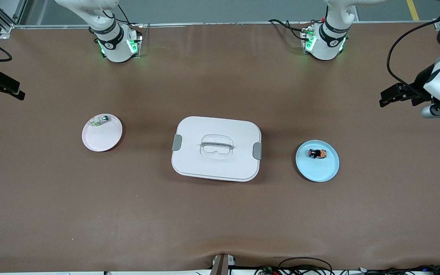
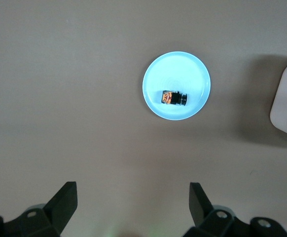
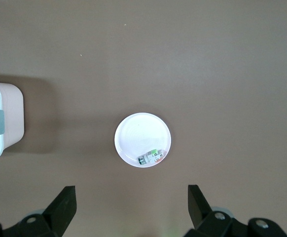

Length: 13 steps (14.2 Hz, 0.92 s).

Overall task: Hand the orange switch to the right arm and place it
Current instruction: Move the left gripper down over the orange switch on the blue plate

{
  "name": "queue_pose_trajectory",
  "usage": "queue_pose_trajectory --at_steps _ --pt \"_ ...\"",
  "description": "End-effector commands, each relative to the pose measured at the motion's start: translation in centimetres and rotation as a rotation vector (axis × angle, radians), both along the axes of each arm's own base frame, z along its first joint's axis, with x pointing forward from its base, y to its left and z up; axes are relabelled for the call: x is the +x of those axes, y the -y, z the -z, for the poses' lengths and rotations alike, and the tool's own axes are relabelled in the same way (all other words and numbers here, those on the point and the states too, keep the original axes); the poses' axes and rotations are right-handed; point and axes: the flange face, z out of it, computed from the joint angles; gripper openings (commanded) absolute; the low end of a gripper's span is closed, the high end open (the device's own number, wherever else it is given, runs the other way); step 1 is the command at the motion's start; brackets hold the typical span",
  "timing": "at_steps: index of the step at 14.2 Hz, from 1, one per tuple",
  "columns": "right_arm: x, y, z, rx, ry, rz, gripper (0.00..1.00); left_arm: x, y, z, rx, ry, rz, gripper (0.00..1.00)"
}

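brown counter (image 1: 220, 214): orange switch (image 1: 317, 154) lying on blue plate (image 1: 321, 172) toward left arm's end; left gripper (image 2: 133, 202) and right gripper (image 3: 132, 203) aloft, jaws spread, empty.

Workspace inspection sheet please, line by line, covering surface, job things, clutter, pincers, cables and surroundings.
Surface: brown table, bare between items.
Job's things: orange switch lies on the blue plate, toward the left arm's end.
Clutter: white lidded box at centre; green-and-clear part on the pink plate.
Pincers: left pincer open, high over the table; right pincer open, likewise.
Cables: bundles along the table's near edge.
Surroundings: grey floor with a yellow stripe beyond the table's far edge, metal frame at the top left.
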Motion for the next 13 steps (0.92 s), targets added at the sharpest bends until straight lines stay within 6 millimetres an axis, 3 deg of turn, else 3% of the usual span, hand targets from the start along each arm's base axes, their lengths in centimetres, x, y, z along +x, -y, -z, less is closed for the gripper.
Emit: queue_pose_trajectory --at_steps 1,4,9,13 --pt "-0.5 0.0 -0.4 -0.010 0.005 0.001 1.00 0.5 0.7 2.6 -0.019 0.008 -0.003 1.00" --pt "-0.5 0.1 -0.4 -0.010 0.005 0.003 1.00 0.7 2.1 6.3 -0.029 0.020 0.013 1.00" --pt "-0.5 0.0 -0.4 -0.008 0.005 0.003 1.00 1.4 3.6 14.5 -0.030 0.028 0.064 1.00" --pt "-0.5 0.0 -0.4 -0.008 0.005 0.003 1.00 1.8 4.7 19.3 -0.036 -0.013 0.101 1.00"
